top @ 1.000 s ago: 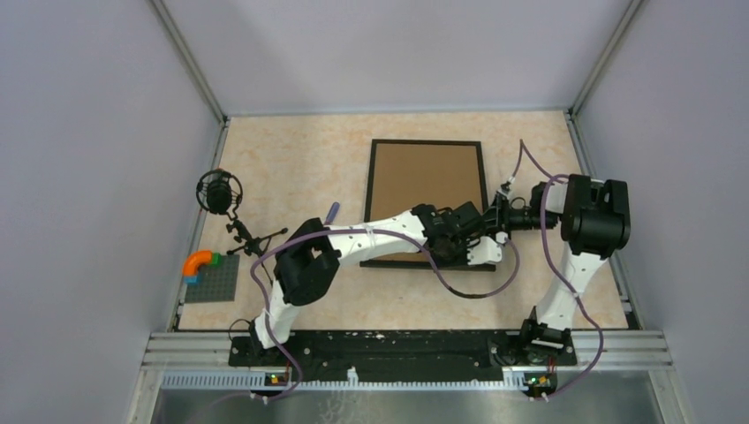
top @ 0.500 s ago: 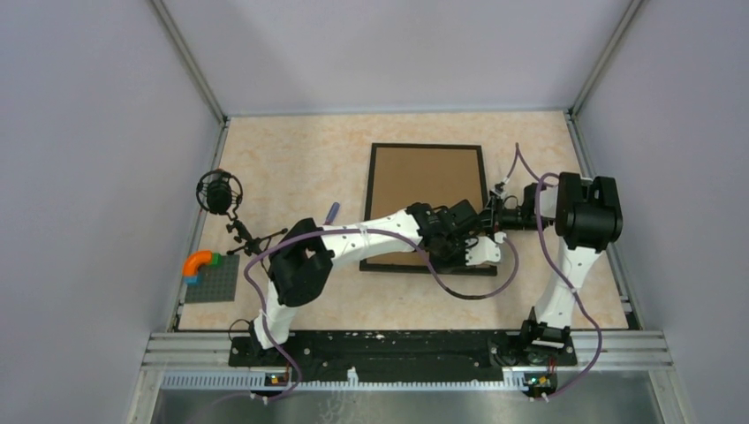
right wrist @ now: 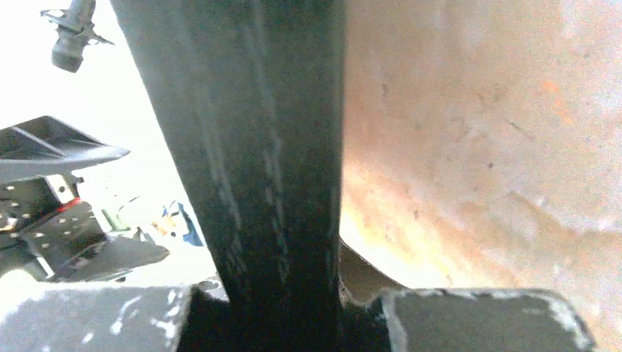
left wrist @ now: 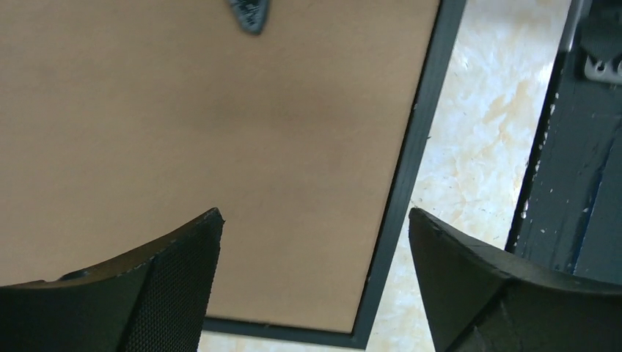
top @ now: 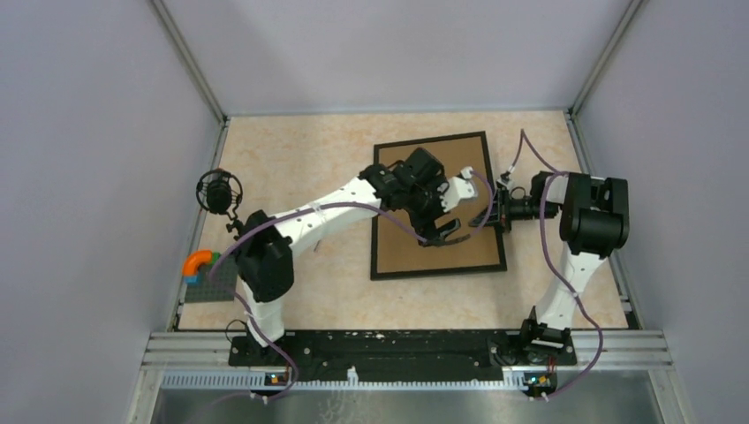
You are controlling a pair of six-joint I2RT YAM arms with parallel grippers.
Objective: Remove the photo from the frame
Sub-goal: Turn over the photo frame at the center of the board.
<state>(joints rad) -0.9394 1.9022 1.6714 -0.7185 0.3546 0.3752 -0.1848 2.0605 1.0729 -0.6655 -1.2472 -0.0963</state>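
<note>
A pale orange, marbled tabletop (top: 300,168) is closed in by plain grey-lilac walls (top: 106,132) with aluminium corner posts (top: 190,62). Right of centre in the top view, the large thin black rectangular picture frame (top: 415,256) lies slightly askew, brown board back up. The left gripper (top: 449,231) hangs over that board with its fingers spread wide. The right gripper (right wrist: 286,293) straddles the frame's right-hand rail and is pinching it. A grey studded baseplate (top: 216,281) sits at the lower left.
</note>
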